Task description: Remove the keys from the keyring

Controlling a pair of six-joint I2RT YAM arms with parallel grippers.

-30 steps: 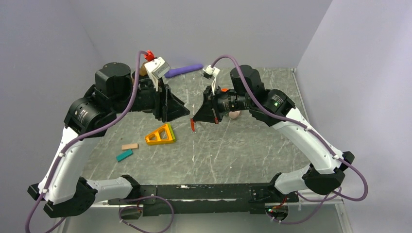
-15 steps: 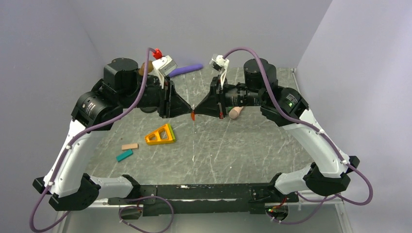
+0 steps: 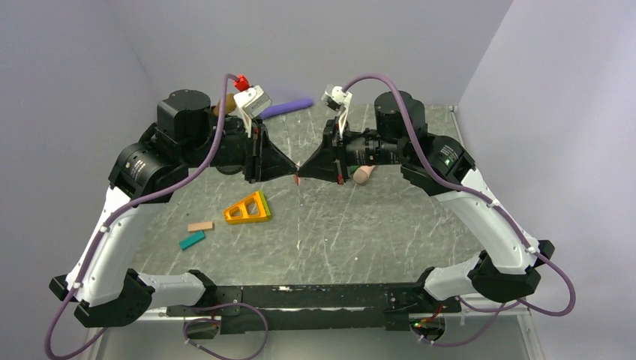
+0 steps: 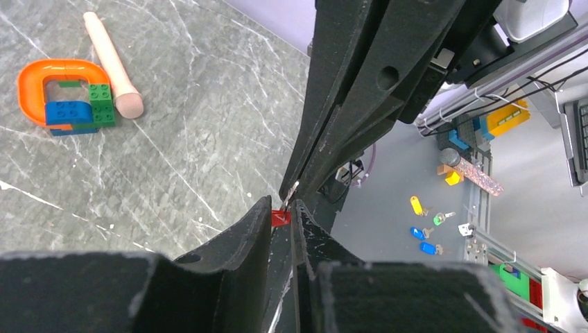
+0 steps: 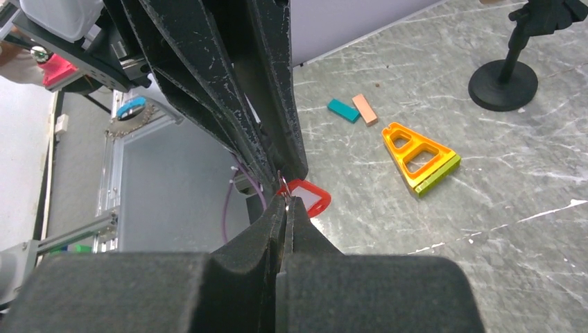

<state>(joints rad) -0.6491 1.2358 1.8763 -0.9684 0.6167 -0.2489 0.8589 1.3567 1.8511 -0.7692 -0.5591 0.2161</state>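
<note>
Seen from above, two black-and-white robot arms meet tip to tip above the centre of a grey marbled table (image 3: 360, 232). The left gripper (image 3: 291, 172) reaches in from the left of the frame and the right gripper (image 3: 305, 171) from the right. Between their tips, held off the table, sits a tiny red key (image 4: 280, 218).

The left gripper's jaws are narrow, and the red key fills the small gap between them. The right gripper's jaws are pressed together, pinching the keyring (image 5: 283, 196), a thin metal ring, at their very tips.

Below and left of the meeting point lies an orange and yellow triangle block (image 3: 247, 209). Further lower left lie a tan block (image 3: 200, 226) and a teal block (image 3: 192, 240). A purple stick (image 3: 285, 109) lies near the top, and a wooden peg (image 3: 364, 175) lies under the right arm.
</note>
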